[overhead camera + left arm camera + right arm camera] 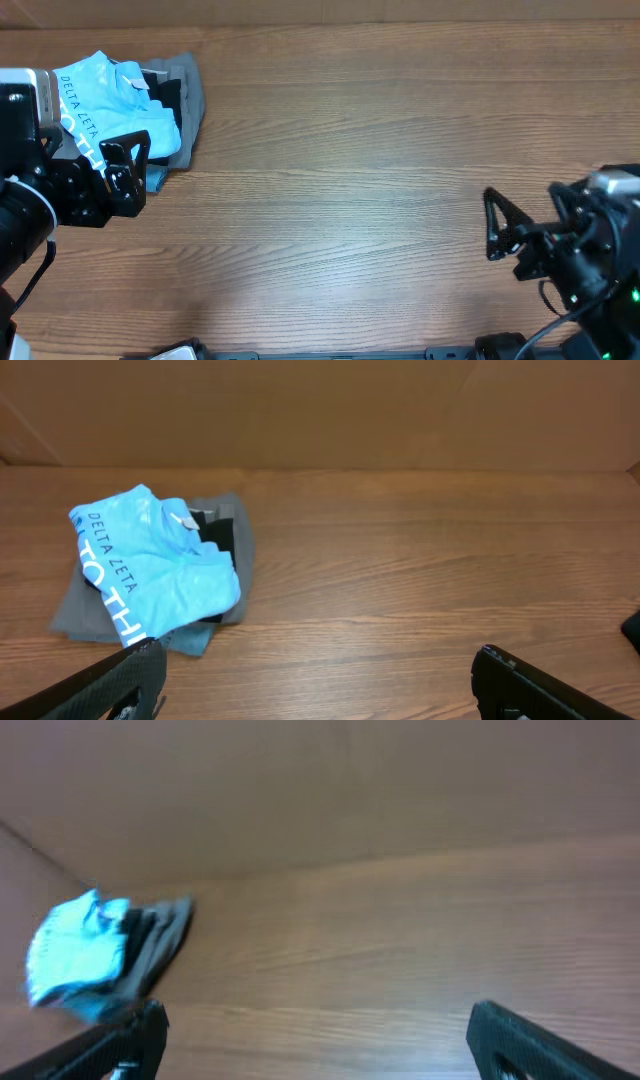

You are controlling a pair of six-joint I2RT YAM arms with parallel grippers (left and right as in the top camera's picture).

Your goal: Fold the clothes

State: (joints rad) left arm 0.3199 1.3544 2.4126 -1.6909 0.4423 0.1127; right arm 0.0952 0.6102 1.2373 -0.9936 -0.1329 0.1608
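The clothes lie in a folded stack at the table's far left. A sky-blue shirt [105, 100] with white lettering is on top, over black and grey pieces [185, 105]. The stack also shows in the left wrist view [150, 565] and, blurred, in the right wrist view [75, 955]. My left gripper [125, 165] is open and empty at the stack's near edge; in its own view the fingers [315, 685] are spread wide over bare wood. My right gripper [497, 225] is open and empty at the far right, its fingers [315, 1040] spread over bare wood.
The wooden table [350, 180] spans the whole view. A brown wall [320, 410] runs along the table's back edge. Dark fixtures [350, 353] sit at the near edge.
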